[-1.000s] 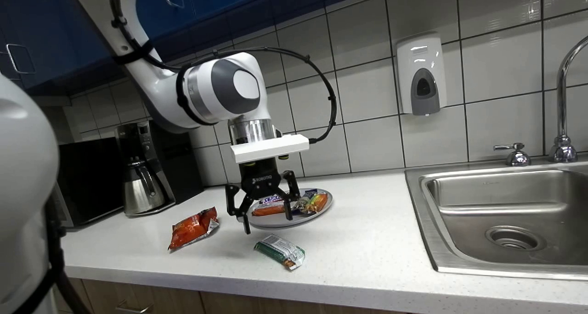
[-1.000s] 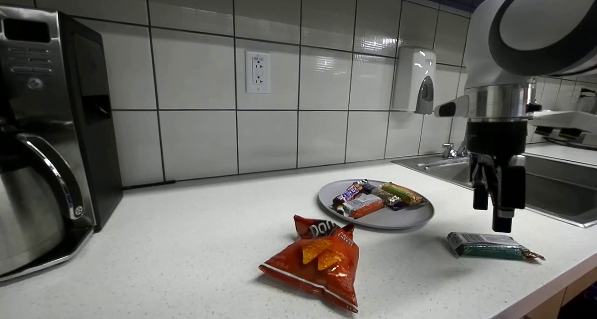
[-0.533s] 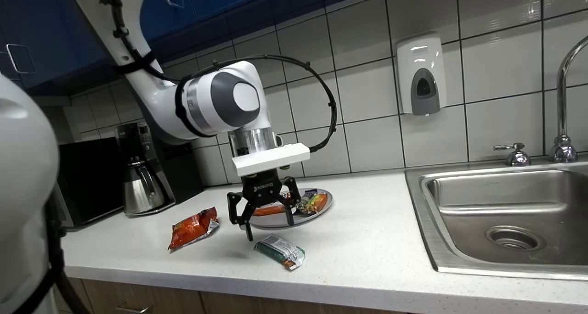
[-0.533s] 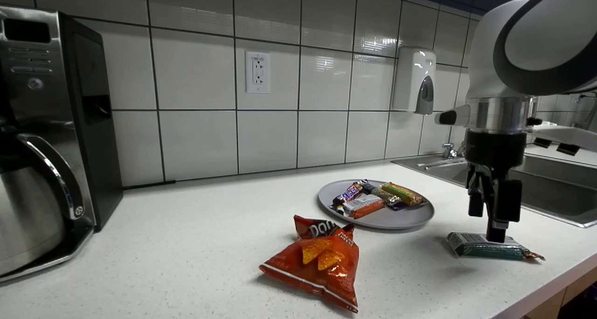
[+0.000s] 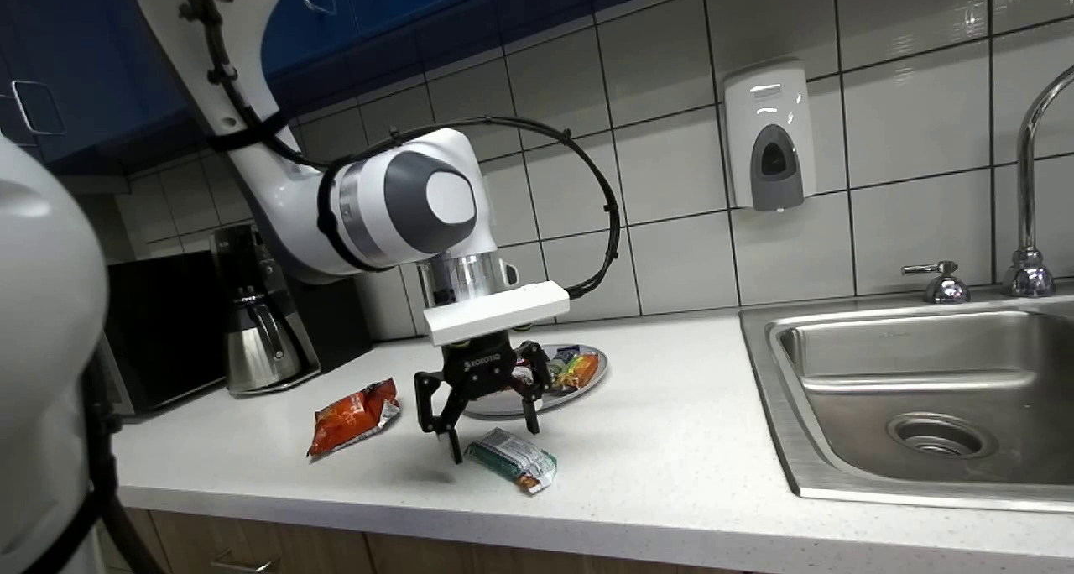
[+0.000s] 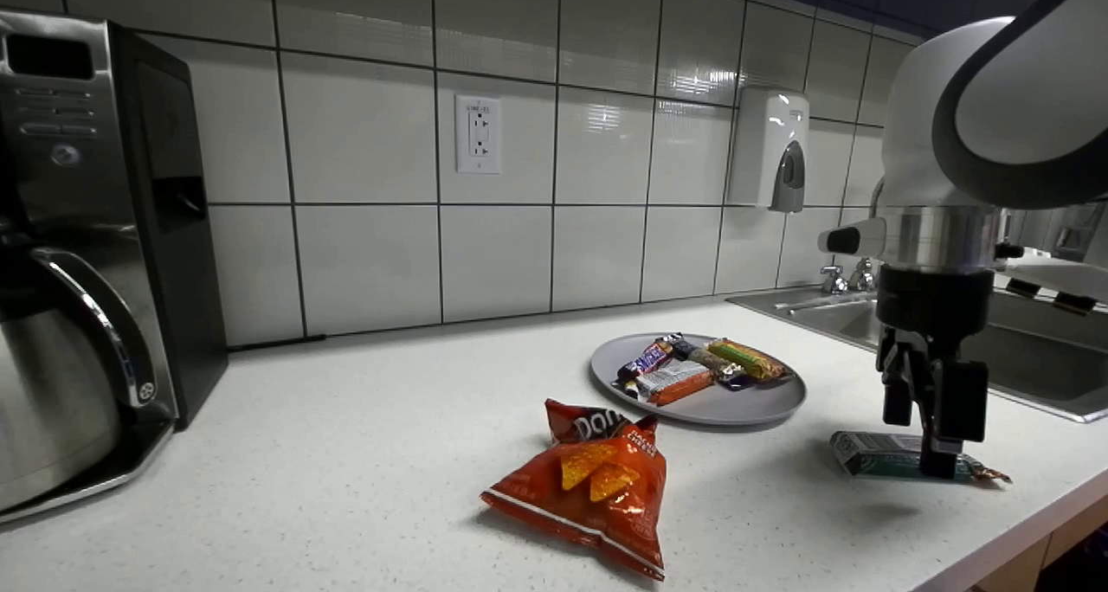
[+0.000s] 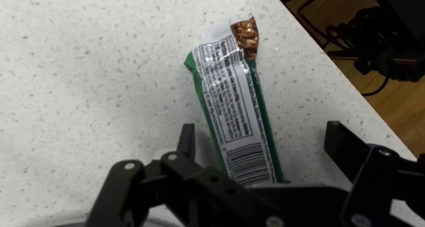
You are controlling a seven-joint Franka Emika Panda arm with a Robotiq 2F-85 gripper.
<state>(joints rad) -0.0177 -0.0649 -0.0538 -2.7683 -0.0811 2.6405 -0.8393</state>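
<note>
Over the last second I've brought the black two-fingered tool [image 5: 494, 442] down, so its fingertips now sit low around the crinkly green-and-silver wrapped granola bar [image 7: 232, 104] instead of up above it. The bar itself hasn't budged: it's lying flat on the white speckled desk [image 6: 363, 471], between the round grey plate [image 6: 766, 406] with its little pile of shiny wrapped snack bars [image 6: 679, 382] and the desk's front edge. The glossy red-orange chip bag [image 6: 589, 505] hasn't moved either. Tool's spread wide, same as a second ago, and nothing's in it. From the wrist view I've got one black finger [image 7: 186, 140] on each side of the bar with bare desk showing in both gaps, though the bar sits closer to one finger than the other, so it's not really centred. My read is that the lineup around the bar is mostly there, just no grip yet. What bugs me is the stuff I can't see: the near end of the bar disappears behind the tool's own linkages in the wrist view, and in an exterior view a finger [image 6: 939, 460] blocks part of its side. Honestly can't tell how much clearance is left between fingertips and desk. In an exterior view the tool also covers a chunk of the plate [image 5: 558, 399], and the wrapper's fine print is mush.
</note>
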